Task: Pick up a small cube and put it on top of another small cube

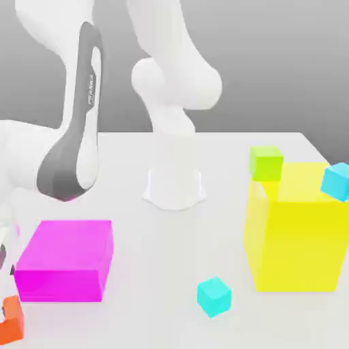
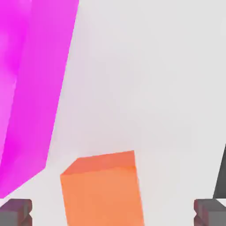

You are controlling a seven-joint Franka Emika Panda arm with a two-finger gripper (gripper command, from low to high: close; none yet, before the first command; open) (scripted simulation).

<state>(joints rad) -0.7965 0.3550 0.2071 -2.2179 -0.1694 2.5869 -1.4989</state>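
Table: white; orange cube at magenta block's 5 o'clock.
Gripper: fully open, empty, straddling cube.
Risk: you may nudge the block.

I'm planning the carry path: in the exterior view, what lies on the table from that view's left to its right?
Orange cube → magenta block → robot base → loose cyan cube → yellow block. The lime-green cube and second cyan cube overlap the yellow block's span, so I leave them unordered.

The small orange cube sits flat on the white table, close beside the big magenta block.
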